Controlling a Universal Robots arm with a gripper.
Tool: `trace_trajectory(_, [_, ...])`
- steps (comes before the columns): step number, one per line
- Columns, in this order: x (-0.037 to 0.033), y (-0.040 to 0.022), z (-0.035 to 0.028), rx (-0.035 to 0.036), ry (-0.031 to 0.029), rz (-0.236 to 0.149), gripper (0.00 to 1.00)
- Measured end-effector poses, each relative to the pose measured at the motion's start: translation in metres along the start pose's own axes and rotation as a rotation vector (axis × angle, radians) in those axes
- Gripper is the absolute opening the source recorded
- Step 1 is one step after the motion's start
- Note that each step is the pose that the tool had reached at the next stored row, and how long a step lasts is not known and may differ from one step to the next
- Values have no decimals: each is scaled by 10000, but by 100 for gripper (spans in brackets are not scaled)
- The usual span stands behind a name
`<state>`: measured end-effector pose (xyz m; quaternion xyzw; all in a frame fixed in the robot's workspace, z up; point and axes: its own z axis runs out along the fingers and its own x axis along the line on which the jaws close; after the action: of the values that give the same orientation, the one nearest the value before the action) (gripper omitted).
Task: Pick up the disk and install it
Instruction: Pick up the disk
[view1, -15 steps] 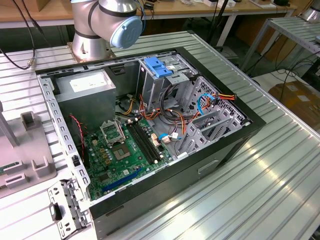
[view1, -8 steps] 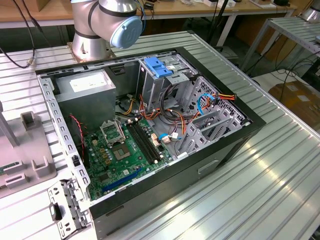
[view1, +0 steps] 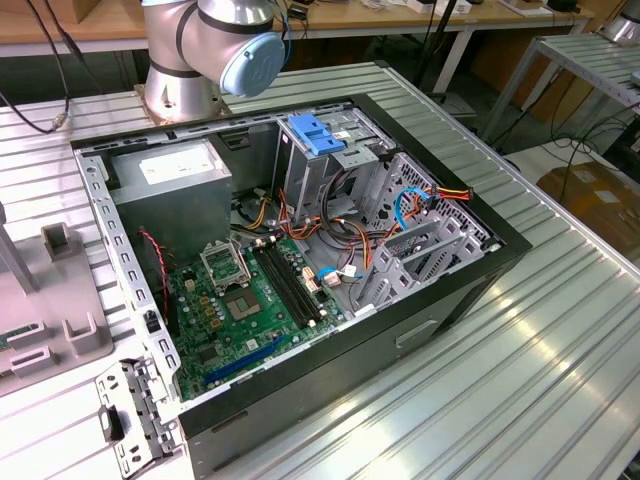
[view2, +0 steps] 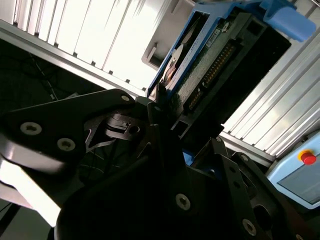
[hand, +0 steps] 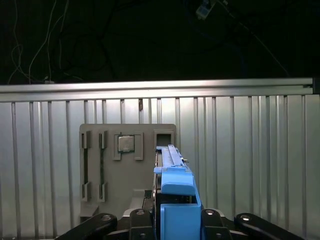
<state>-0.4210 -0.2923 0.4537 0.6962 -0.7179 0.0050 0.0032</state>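
Note:
The disk (hand: 172, 182) stands edge-on between the black fingers of my gripper (hand: 175, 216), which is shut on it. Its blue plastic rail faces the camera in the first wrist view. The second wrist view shows the disk (view2: 210, 65) from its connector end, with a blue rail along its side, and the gripper (view2: 170, 125) clamped on it. Below the held disk lies the ribbed metal table (hand: 250, 165). In the exterior view the open computer case (view1: 300, 250) lies on its side on the table, with the arm's base (view1: 200, 60) behind it.
A grey fixture plate (hand: 127, 170) holding a processor chip (hand: 125, 143) lies under the disk; it also sits at the exterior view's left (view1: 50, 300). Inside the case are a light-blue clip (view1: 315, 135) on the drive cage, a grey power supply (view1: 170, 175), the motherboard (view1: 240, 300) and loose cables (view1: 400, 210).

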Motion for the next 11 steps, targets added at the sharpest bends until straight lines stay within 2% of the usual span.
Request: trace_trajectory(11, [1,0,-96,0,0,0,36])
